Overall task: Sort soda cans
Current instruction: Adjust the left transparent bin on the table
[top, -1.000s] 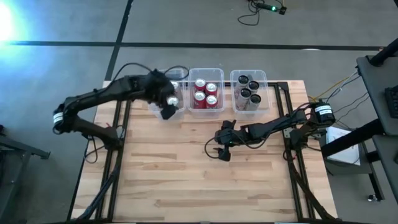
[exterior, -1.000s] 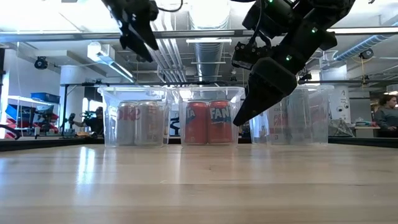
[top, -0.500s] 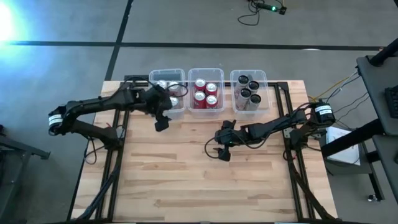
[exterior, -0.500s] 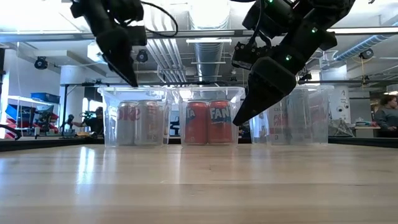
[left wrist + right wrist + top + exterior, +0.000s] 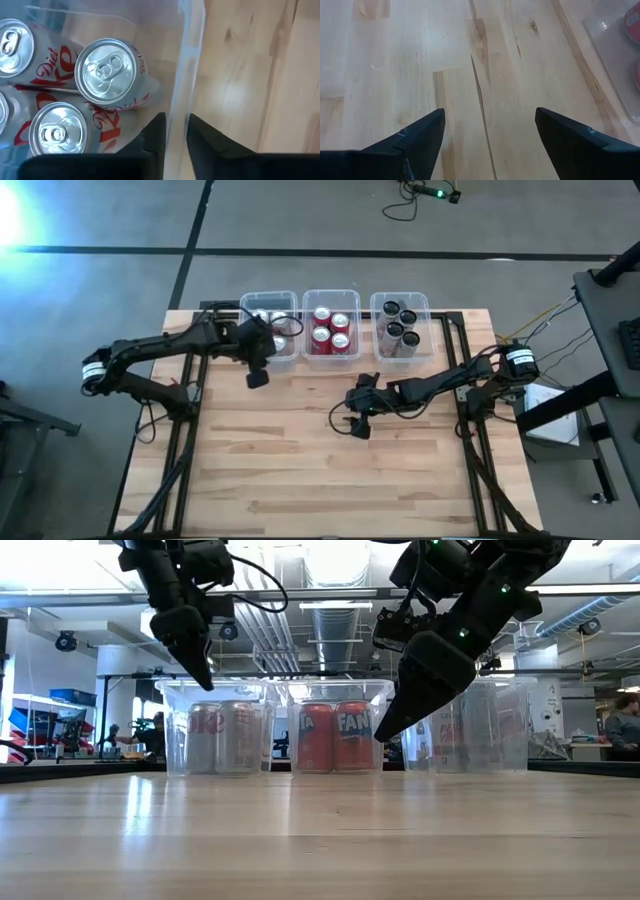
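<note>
1. Nearest the front, the right gripper (image 5: 352, 420) hangs over bare wood around the middle of the table (image 5: 300, 470), fingers spread wide apart with nothing between them.
2. A bit further back, the left gripper (image 5: 257, 376) sits right at the front of the left bin (image 5: 246, 302), fingers close together, only a thin gap, with the bin's front rim between them.
3. At the far edge, three clear bins stand in a row: silver cans (image 5: 107, 72) in the left one, red cans (image 5: 331, 328) in the middle bin (image 5: 331, 293), black cans (image 5: 399, 321) in the right bin (image 5: 400, 297).
</note>
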{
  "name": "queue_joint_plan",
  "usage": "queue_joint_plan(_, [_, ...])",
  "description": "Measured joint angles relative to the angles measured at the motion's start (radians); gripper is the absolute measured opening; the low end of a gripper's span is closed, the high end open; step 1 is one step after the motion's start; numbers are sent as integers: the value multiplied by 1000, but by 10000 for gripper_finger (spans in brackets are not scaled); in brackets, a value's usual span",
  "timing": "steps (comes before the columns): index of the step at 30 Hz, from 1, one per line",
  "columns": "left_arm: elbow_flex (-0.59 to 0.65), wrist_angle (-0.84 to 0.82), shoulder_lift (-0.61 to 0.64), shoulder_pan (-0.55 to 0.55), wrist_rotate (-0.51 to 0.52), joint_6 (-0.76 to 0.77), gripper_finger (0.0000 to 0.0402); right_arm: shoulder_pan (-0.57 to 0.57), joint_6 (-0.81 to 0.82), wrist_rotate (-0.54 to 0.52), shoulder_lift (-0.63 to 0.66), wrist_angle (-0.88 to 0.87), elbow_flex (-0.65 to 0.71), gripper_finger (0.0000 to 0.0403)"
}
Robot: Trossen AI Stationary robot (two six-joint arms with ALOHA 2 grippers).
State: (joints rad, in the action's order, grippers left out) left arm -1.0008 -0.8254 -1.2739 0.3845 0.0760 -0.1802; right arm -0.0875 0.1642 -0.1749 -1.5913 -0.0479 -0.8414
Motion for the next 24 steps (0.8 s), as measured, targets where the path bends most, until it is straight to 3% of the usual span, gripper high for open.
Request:
queue_joint_plan(5, [-3,-24,2,7,-4,-35,26,0,0,0,0,0,0,301])
queue_joint_plan(13, [0,-49,1,8,-6,-51,52,0,0,0,0,0,0,315])
queue_joint_plan(24, [1,-64,0,9,-6,-220,37,1,18,0,0,4,0,322])
